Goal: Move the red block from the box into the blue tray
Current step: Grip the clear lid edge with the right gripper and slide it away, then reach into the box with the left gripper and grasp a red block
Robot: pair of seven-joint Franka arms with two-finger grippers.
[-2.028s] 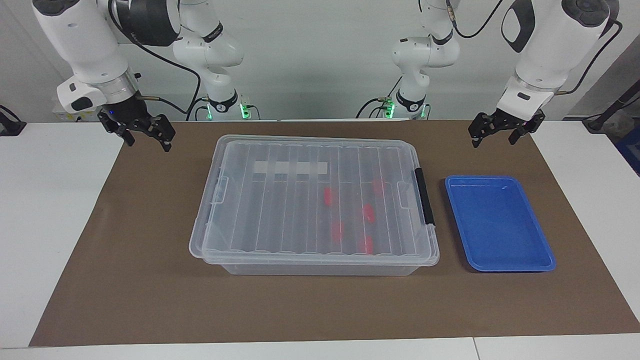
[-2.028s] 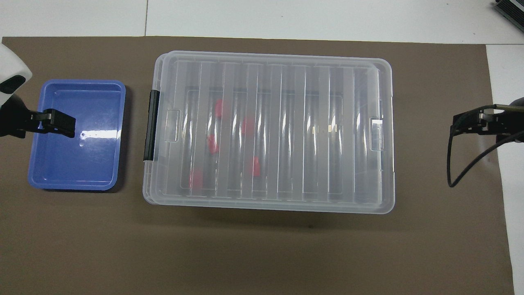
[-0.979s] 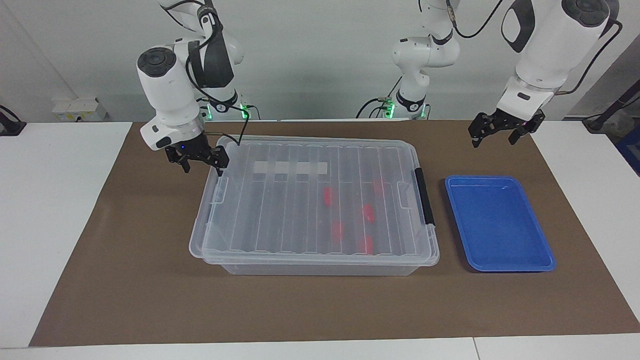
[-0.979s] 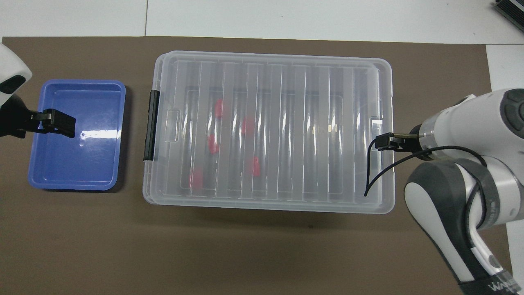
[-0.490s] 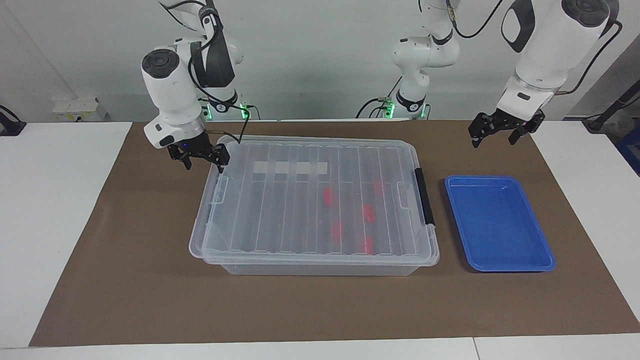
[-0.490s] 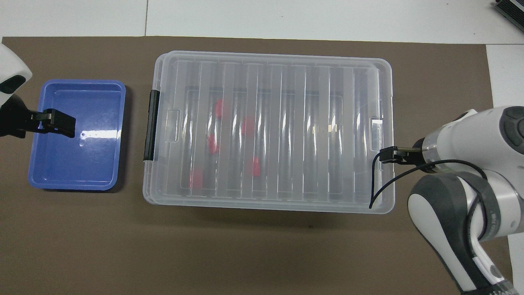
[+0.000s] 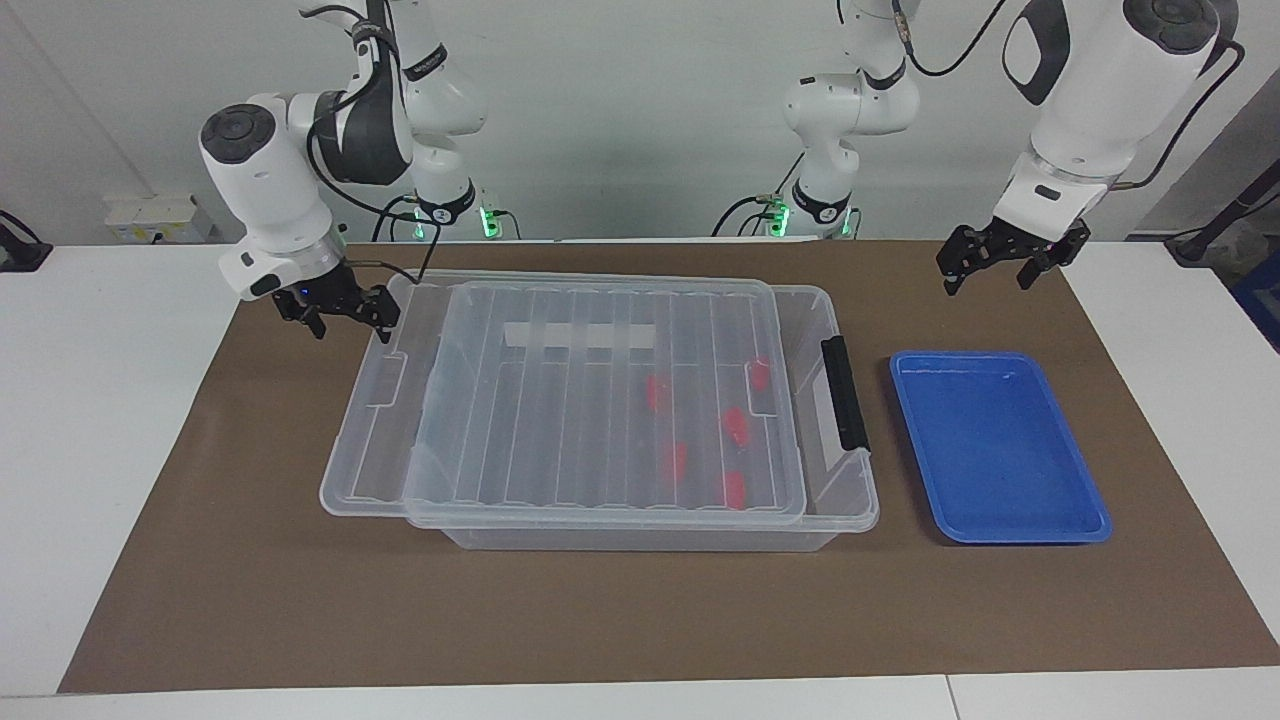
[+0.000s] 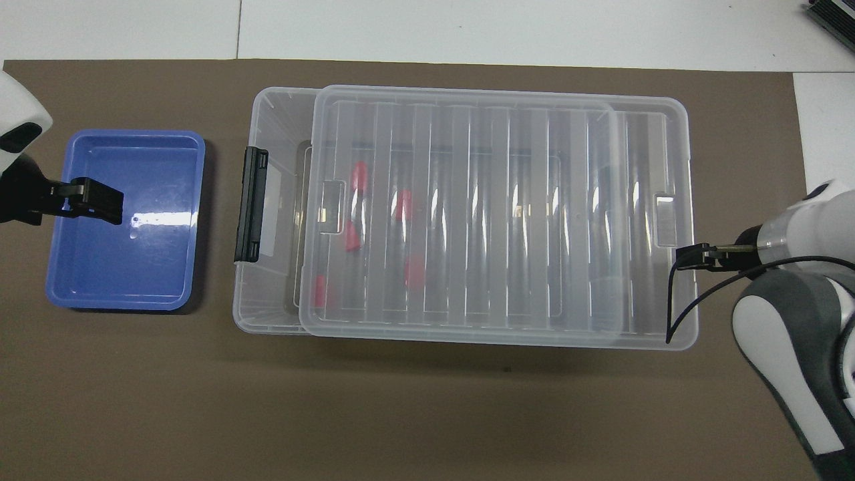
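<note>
The box (image 7: 640,536) (image 8: 274,133) is a clear bin in the middle of the brown mat. Its ribbed lid (image 7: 560,420) (image 8: 501,200) lies shifted toward the right arm's end and overhangs the box there. A strip by the black latch (image 7: 845,393) is uncovered. Several red blocks (image 7: 737,427) (image 8: 352,237) lie inside, seen through the lid. The blue tray (image 7: 1000,450) (image 8: 133,267) sits empty beside the latch end. My right gripper (image 7: 342,312) (image 8: 691,256) is open at the overhanging lid's corner nearest the robots. My left gripper (image 7: 985,272) (image 8: 93,200) waits open in the air by the tray.
The brown mat (image 7: 250,600) covers the white table (image 7: 100,400). A whitish tape strip (image 7: 580,335) is on the box. A black cable (image 8: 674,300) hangs from the right wrist over the lid's corner.
My right gripper has moved toward its own end of the table and the lid has slid with it, uncovering the box's latch end. The left arm has not moved.
</note>
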